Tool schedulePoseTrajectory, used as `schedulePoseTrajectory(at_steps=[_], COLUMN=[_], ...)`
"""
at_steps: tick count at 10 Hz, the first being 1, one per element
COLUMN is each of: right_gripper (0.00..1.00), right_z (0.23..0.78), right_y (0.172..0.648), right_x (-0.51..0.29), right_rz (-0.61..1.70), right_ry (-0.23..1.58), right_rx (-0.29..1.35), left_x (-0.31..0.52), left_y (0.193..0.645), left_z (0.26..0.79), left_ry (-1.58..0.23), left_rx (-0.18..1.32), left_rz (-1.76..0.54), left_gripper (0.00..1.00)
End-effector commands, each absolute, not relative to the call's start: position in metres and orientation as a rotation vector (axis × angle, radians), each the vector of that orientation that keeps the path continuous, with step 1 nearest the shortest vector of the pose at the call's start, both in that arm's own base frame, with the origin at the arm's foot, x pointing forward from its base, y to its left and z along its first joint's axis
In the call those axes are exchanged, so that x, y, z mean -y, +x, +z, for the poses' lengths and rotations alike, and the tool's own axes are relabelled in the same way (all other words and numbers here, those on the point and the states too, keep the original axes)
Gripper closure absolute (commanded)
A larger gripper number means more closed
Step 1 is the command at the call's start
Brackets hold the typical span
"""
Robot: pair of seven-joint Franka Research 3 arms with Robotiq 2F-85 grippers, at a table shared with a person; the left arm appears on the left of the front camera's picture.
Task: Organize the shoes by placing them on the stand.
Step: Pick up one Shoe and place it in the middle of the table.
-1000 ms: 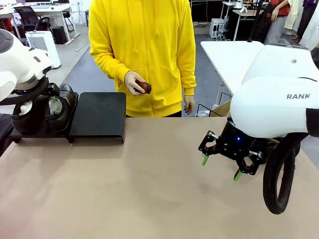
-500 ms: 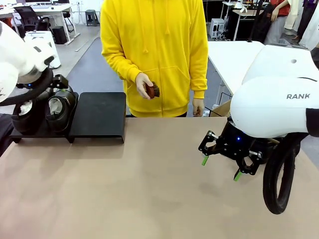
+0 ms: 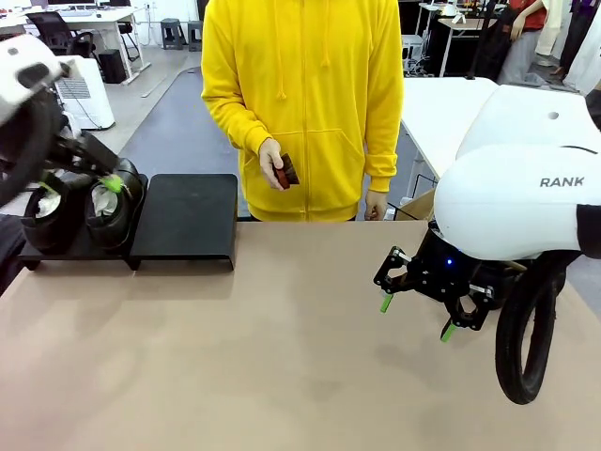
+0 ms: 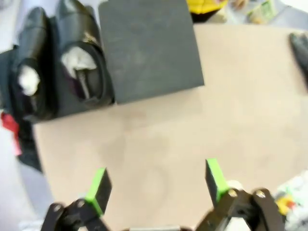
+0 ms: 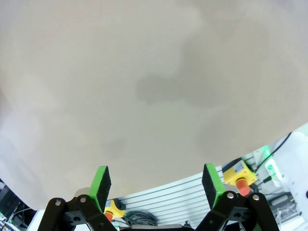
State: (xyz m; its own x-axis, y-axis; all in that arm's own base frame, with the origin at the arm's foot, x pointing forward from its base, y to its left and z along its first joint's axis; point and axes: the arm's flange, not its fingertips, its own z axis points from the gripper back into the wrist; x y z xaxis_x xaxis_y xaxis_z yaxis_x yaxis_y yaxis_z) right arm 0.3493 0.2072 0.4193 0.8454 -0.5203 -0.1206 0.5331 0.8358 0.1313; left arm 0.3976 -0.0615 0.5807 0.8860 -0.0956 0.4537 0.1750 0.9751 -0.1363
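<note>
Presently sitting paired on the stand (image 4: 149,48), sparing one platform: shoes (image 4: 91,33); hanging with fingers apart, empty: left gripper (image 4: 156,185), right gripper (image 3: 417,318)

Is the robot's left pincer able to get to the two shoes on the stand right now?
Probably yes. The left pincer is open and empty, hanging above the table near the shoes on the stand, and nothing sits between them.
</note>
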Motion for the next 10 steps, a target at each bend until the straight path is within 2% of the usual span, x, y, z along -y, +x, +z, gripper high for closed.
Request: schedulePoseTrajectory(at_steps=[1,2,3,5,6,8,10], right_gripper=[0.00,0.00,0.00,0.00,0.00,0.00,0.00], right_z=[0.421,0.421,0.421,0.424,0.429,0.436,0.429], right_y=[0.350,0.350,0.350,0.361,0.381,0.426,0.483], right_x=[-0.206,-0.206,-0.206,-0.209,-0.209,-0.200,-0.179], right_rz=[-0.548,-0.548,-0.548,-0.554,-0.538,-0.312,-0.123], right_ry=[0.153,0.153,0.153,0.126,0.079,-0.060,-0.099], right_rx=[-0.070,-0.070,-0.070,-0.029,0.000,0.069,0.035], left_x=[0.047,0.048,0.050,0.050,0.050,0.050,0.050], left_y=[0.414,0.424,0.398,0.398,0.398,0.398,0.398], left_z=[0.594,0.592,0.593,0.593,0.593,0.593,0.593], left_ry=[-0.190,-0.137,-0.182,-0.182,-0.182,-0.182,-0.182], left_rx=[0.435,0.463,0.443,0.443,0.443,0.443,0.443], left_rz=[-0.099,-0.027,-0.118,-0.118,-0.118,-0.118,-0.118], left_gripper=[0.00,0.00,0.00,0.00,0.00,0.00,0.00])
